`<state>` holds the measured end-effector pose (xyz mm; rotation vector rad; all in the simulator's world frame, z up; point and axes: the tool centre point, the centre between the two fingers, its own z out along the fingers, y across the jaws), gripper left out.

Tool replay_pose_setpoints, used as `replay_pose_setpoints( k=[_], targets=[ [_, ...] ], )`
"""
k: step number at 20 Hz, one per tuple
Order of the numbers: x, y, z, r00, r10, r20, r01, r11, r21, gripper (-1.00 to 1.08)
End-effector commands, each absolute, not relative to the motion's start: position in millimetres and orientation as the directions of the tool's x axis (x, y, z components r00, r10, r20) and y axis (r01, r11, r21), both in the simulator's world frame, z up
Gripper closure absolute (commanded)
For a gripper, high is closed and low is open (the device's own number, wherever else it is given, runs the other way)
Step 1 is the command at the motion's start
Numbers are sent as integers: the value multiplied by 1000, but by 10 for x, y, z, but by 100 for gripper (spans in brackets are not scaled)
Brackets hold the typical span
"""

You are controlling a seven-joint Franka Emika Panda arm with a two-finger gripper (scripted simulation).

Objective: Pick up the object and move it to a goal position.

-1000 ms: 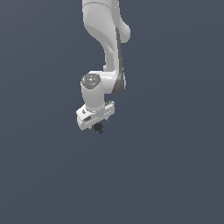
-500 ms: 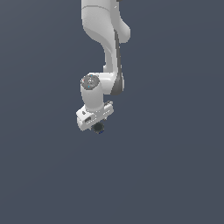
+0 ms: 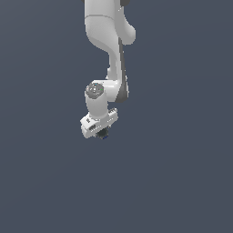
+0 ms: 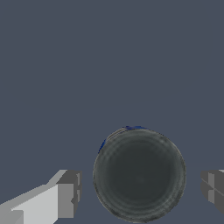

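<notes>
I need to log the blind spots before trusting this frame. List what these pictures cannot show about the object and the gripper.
- Exterior view: the object is a tiny dark speck, mostly hidden under the gripper; its shape is unreadable.
- Exterior view: the fingers are hidden by the white gripper body.
- Wrist view: both fingers are cut off by the picture's edge; gaps show beside the object.
- Neither view shows a goal marker, or whether the object rests on the grey surface.

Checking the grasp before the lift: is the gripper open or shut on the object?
Open. In the wrist view the object sits between the fingers of the gripper, with gaps on both sides.
</notes>
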<state>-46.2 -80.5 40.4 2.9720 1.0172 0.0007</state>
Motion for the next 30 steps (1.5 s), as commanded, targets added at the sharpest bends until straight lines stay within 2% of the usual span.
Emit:
replay_pose_setpoints(
  k=[1,8,9,22,30],
  targets=[
    [-470,-805,277,790,614,0,614,-790,0,-92],
    [-461,-806,137,789,615,0,615,-789,0,-92],
    [-461,-806,137,789,615,0,615,-789,0,108],
    [-450,-832,170,789,614,0,614,-789,1,108],
    [-342,-1042,460,789,614,0,614,-789,1,108]
  ],
)
